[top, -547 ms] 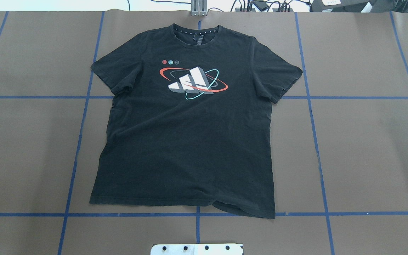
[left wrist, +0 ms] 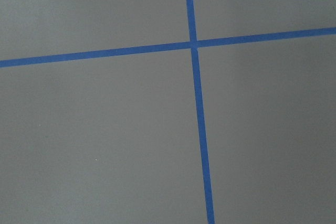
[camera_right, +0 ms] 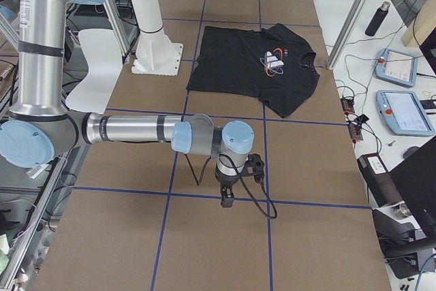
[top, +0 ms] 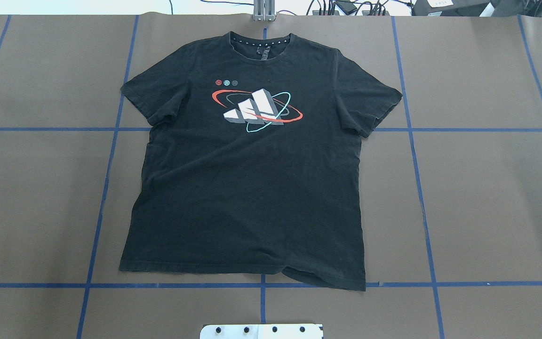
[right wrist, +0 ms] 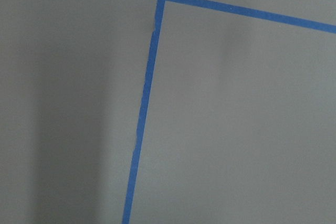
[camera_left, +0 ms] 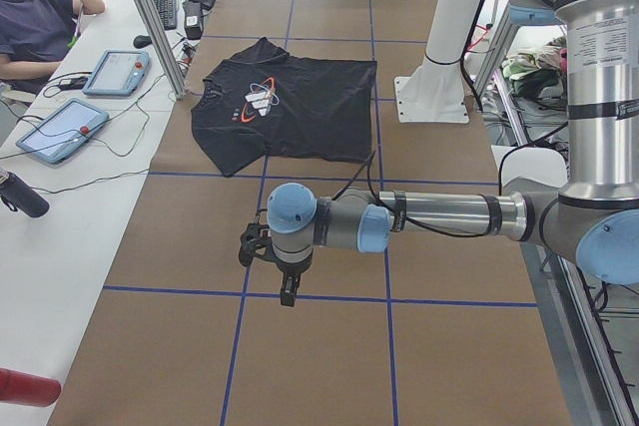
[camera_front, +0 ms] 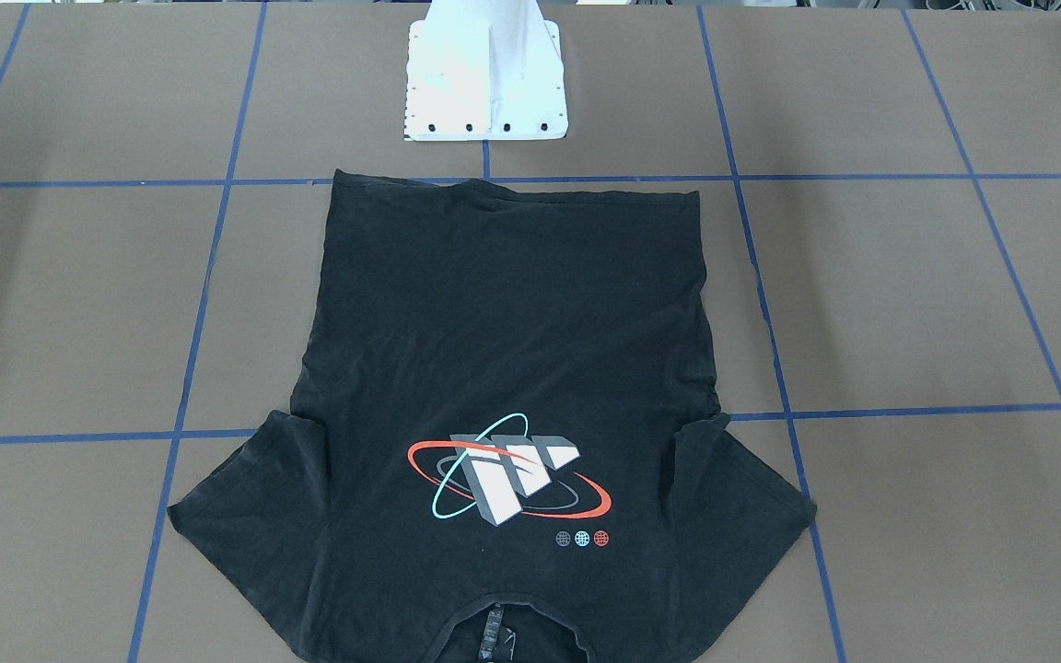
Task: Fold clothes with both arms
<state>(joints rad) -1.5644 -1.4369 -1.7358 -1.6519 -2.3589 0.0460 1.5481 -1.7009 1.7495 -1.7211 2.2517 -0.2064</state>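
The black T-shirt (top: 247, 188) lies flat and face up in the middle of the brown table, collar at the far edge and hem toward the robot's base; its white block graphic (top: 254, 110) is ringed by red and cyan ovals. It also appears in the front-facing view (camera_front: 512, 322) and both side views (camera_left: 290, 112) (camera_right: 245, 66). My left gripper (camera_left: 287, 291) hangs over bare table well away from the shirt, and my right gripper (camera_right: 226, 199) does likewise at the opposite end. I cannot tell whether either is open or shut. Both wrist views hold only tabletop.
Blue tape lines (top: 261, 285) divide the brown table into squares. The white pedestal base (camera_front: 486, 78) stands just behind the shirt's hem. A person (camera_left: 35, 22) sits at a side desk with tablets (camera_left: 55, 132); bottles and more tablets (camera_right: 402, 110) are on the other side desk.
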